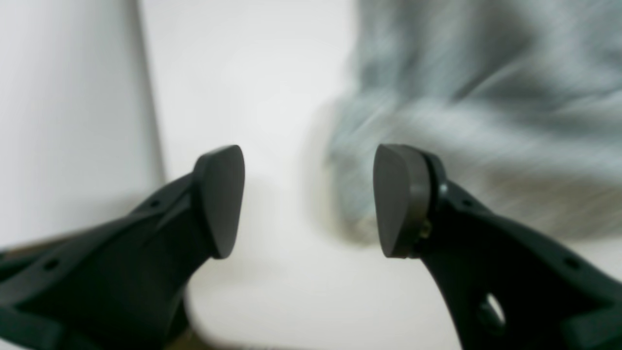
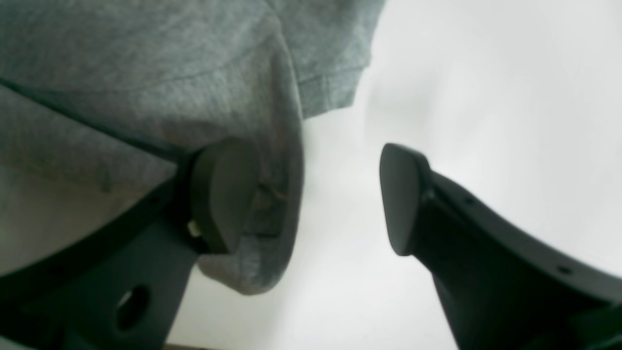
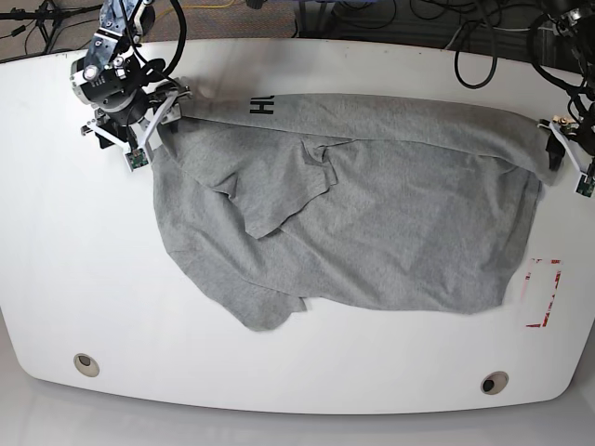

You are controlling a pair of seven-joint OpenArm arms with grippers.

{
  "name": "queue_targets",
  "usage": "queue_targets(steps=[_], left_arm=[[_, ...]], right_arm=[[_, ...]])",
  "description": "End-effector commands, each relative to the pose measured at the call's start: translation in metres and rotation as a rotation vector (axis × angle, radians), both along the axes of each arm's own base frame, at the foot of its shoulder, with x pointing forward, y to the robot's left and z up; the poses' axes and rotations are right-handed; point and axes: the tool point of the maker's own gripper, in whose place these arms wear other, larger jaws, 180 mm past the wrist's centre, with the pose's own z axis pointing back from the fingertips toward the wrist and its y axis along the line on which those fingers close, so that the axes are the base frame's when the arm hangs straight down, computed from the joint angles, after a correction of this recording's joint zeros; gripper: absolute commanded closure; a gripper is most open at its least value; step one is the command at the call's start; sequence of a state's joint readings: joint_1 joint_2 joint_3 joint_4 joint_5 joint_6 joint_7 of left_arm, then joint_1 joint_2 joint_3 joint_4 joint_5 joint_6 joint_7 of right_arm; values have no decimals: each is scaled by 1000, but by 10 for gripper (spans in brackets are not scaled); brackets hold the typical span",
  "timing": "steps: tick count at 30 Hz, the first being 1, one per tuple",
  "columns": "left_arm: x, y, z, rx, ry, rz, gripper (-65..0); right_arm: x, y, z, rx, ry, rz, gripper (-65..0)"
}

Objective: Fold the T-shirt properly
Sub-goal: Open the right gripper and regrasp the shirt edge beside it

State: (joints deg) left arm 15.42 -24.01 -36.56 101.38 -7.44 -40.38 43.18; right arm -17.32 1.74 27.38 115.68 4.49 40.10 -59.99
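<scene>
With both claws standing open at the T-shirt (image 3: 372,204)'s far corners, left gripper (image 1: 309,200) and right gripper (image 2: 318,197) holding nothing, I judge I should flatten the rumpled near flap before folding.

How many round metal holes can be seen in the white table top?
2. One round metal hole sits near the front edge at the base view's left, the other near the front edge at its right. The large heather-grey T-shirt may hide more.

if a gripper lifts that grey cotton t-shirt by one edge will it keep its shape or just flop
The grey cotton T-shirt will probably flop: it already lies rumpled on the white table, with a flap folded over itself. It likely drapes and drags rather than lifting whole, since it spreads wide. Pushing would probably bunch it up, as the wrinkles suggest.
</scene>
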Motion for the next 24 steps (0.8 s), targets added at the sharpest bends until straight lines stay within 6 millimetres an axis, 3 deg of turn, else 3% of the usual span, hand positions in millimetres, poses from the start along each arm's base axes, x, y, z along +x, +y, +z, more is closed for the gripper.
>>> queue_targets(steps=[1,4,9,13,17,24], left_arm=[[6,0,6,13,-18,-10,-394],[9,-8,-8,-29,-2,-7,-394],[0,-2,-33,-78,53,32,-394],[-10,3,-53,-114,101,66,-394],[-17,6,-65,-135,130,85,-393],[-13,7,-68,-151,129,96,-393]], right_arm=[[7,3,9,12,-30,8,-409],[3,2,7,9,-17,5,-409],[-14,6,-3,23,29,-6,-409],[-24,-10,-4,23,35,-81,-409],[-41,-23,-9,22,63,-151,-409],[-58,-16,-16,60,101,-159,-409]])
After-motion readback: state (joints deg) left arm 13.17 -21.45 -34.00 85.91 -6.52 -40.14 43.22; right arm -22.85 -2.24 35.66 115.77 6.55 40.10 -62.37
